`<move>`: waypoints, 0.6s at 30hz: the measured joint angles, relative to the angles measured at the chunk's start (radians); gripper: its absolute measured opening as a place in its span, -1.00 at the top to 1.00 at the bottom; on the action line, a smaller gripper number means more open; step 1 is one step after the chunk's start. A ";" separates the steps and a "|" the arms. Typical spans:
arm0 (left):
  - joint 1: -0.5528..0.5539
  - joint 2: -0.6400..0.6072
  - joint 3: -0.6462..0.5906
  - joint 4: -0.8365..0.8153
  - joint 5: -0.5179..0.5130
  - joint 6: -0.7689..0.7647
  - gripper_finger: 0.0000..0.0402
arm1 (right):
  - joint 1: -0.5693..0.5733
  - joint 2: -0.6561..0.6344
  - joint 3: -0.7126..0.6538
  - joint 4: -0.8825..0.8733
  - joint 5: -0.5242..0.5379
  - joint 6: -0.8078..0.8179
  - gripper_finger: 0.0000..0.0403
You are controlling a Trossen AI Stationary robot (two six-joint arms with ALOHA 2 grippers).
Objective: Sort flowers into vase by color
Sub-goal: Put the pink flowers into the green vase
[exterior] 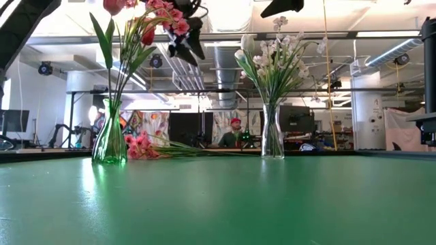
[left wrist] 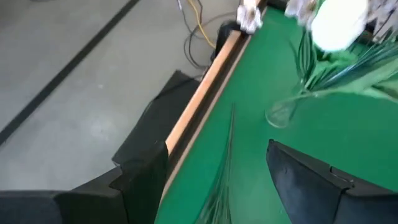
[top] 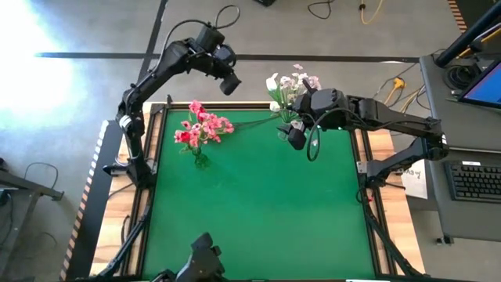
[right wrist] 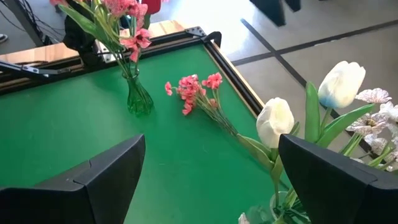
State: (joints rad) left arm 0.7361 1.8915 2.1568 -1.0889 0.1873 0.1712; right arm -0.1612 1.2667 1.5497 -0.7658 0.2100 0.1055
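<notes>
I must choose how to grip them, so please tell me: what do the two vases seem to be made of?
Green vase: likely green-tinted glass, glossy; light passes through it.
Clear vase: likely colourless glass or clear plastic; stems show through its wall.

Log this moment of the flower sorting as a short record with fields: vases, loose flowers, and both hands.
green vase: upright near the table's far-left corner, holding pink and red flowers
clear vase: upright near the far-right corner, holding white flowers
loose flower: one pink spray lying flat on the green mat between the two vases
left hand: open, empty, raised beyond the table's far edge
right hand: open, empty, above the clear vase
sorting state: one pink stem not yet in a vase
</notes>
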 joint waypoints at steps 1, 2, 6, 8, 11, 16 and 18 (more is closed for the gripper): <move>0.000 0.000 -0.010 0.001 0.001 -0.005 -0.29 | 0.000 0.000 0.000 0.000 0.000 0.000 -0.80; -0.002 0.000 -0.022 0.010 0.002 -0.020 -0.29 | 0.000 0.000 0.000 0.000 0.000 0.000 -0.80; -0.033 0.000 -0.077 0.060 0.006 -0.060 -0.29 | 0.000 0.000 0.000 0.000 0.000 0.000 -0.80; -0.052 0.000 -0.098 0.075 0.009 -0.059 -0.29 | 0.000 0.000 0.000 0.000 0.000 0.000 -0.80; -0.067 -0.001 -0.109 0.074 0.002 -0.051 -0.29 | 0.000 0.000 0.000 0.000 0.000 0.000 -0.80; -0.083 -0.002 -0.118 0.073 -0.024 -0.050 -0.29 | 0.000 0.000 0.000 0.001 0.000 -0.001 -0.80; -0.088 -0.002 -0.116 0.061 -0.023 -0.048 -0.29 | 0.000 0.000 0.000 0.001 0.000 -0.003 -0.80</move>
State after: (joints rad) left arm 0.6482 1.8900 2.0407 -1.0283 0.1640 0.1231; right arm -0.1612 1.2671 1.5497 -0.7650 0.2100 0.1028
